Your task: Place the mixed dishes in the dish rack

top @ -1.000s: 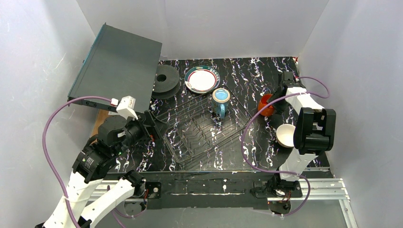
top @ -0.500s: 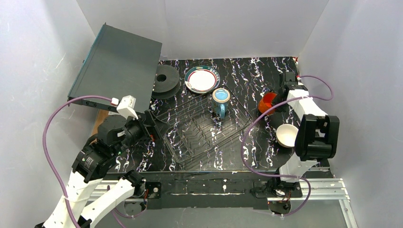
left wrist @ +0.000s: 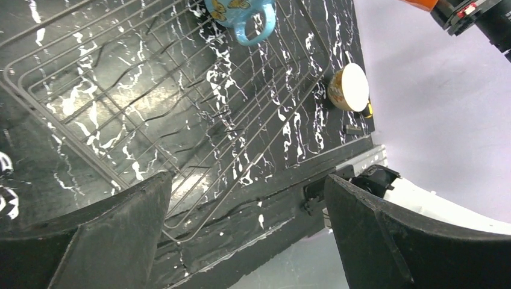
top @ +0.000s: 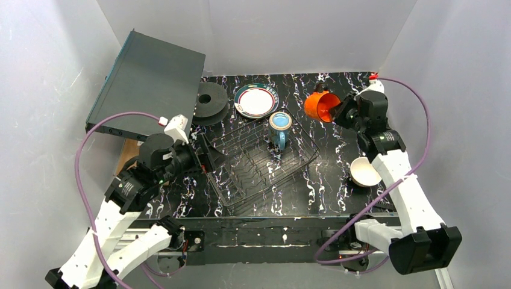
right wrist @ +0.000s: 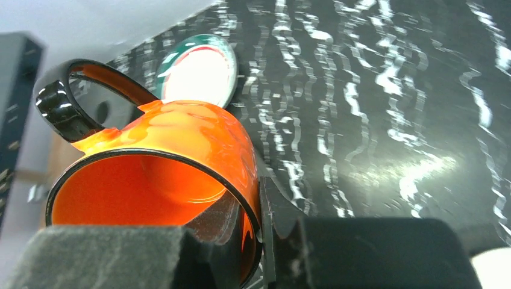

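Note:
My right gripper [top: 338, 112] is shut on the rim of the small orange cup [top: 319, 106], one finger inside and one outside, and holds it tilted in the air at the back right. The cup fills the left half of the right wrist view [right wrist: 163, 174]. The wire dish rack [top: 259, 162] sits mid-table with the blue mug [top: 280, 127] in its far part. The green-and-red rimmed plate [top: 256, 100] lies behind the rack. The cream bowl [top: 363, 172] rests at the right. My left gripper [top: 211, 159] is open and empty at the rack's left edge [left wrist: 90, 150].
A flat grey-black box [top: 150, 84] leans at the back left. A black spool-like disc [top: 210, 102] lies beside it. White walls close in the table on three sides. Purple cables loop from both arms.
My right gripper has lifted the orange cup off the table and carried it up and to the back left. My left gripper has shifted a little right towards the rack.

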Robot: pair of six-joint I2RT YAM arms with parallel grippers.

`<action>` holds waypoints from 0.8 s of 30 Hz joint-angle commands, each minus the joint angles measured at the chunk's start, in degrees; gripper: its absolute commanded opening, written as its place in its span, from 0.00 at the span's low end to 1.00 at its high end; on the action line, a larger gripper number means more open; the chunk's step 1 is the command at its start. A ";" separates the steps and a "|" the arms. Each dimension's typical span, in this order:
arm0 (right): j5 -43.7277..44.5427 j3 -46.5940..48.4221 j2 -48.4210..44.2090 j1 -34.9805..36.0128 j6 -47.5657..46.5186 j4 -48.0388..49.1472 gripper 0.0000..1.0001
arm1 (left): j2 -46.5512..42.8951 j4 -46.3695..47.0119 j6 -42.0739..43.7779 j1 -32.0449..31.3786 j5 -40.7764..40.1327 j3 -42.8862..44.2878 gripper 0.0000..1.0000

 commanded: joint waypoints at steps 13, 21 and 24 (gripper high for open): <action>17.18 15.92 11.34 32.06 11.91 -4.64 0.01 | 8.87 0.17 -2.51 -3.76 -7.08 6.80 0.94; 26.99 25.29 19.74 41.32 16.23 -12.76 0.01 | 14.14 -4.66 0.94 -7.63 -20.93 13.51 0.88; 30.81 27.58 21.63 44.22 14.52 -13.55 0.01 | 17.36 -4.93 1.72 -9.66 -22.49 16.00 0.83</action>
